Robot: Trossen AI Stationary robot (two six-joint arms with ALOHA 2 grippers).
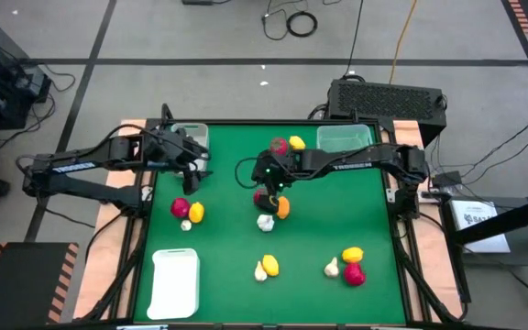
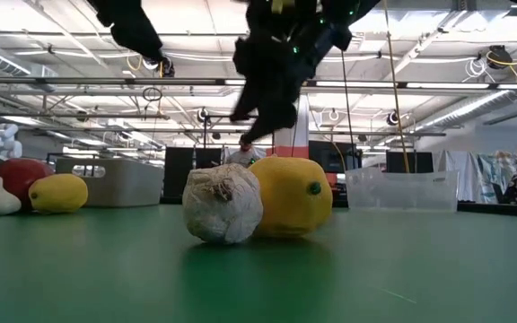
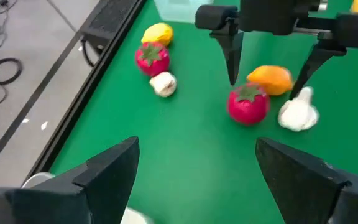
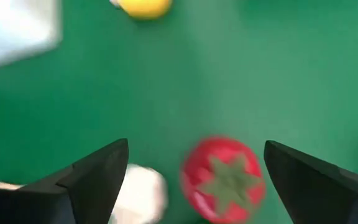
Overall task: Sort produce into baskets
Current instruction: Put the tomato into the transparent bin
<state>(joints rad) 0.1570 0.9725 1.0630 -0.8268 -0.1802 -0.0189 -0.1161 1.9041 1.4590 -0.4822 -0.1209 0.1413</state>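
Note:
My right gripper [image 1: 269, 186] hangs open over the middle cluster: a red fruit with a green top [image 4: 222, 177], a yellow-orange fruit [image 3: 270, 79] and a whitish bulb [image 3: 298, 114], all resting on the green table. In the right wrist view the red fruit lies between and below the two fingers, apart from them. My left gripper [image 3: 194, 168] is open and empty, raised near the table's far left by the grey-white basket [image 1: 189, 134]. The clear greenish basket [image 1: 346, 137] stands far right. The flat white tray [image 1: 175, 280] lies near left.
More produce lies in small groups: red, yellow and a bulb [image 1: 186, 213] left of centre; red and yellow [image 1: 287, 145] at the far edge; yellow and a bulb [image 1: 266, 268] near the middle; a trio [image 1: 346, 266] near right. Bare green table lies between the groups.

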